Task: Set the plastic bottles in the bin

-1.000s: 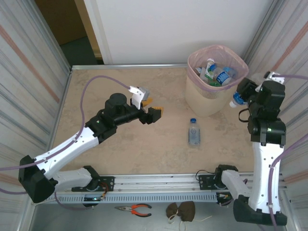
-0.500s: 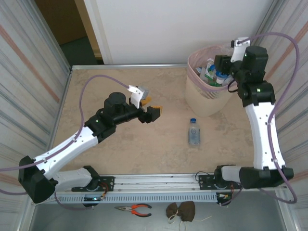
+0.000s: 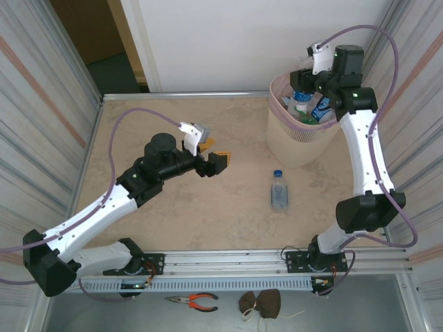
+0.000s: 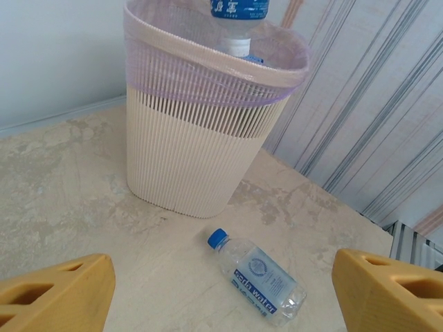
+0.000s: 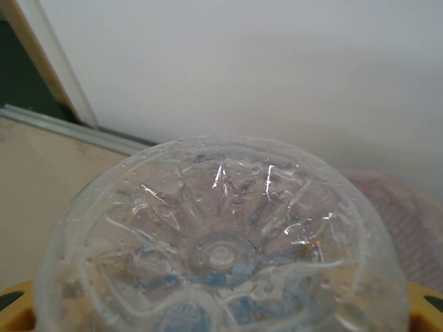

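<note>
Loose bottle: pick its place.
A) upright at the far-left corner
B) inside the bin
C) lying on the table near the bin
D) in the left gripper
C: the blue-capped bottle lies on its side on the table, apart from the bin.

One bin (image 3: 294, 149) stands on the surface (image 3: 173, 214). One blue-capped bottle (image 3: 278, 190) lies beside it, one upturned bottle (image 4: 239, 14) hangs over its rim, and at least two bottles inside (image 3: 322, 109) show, the rest hidden.

"soda water" on lying bottle (image 4: 259, 280)
</note>
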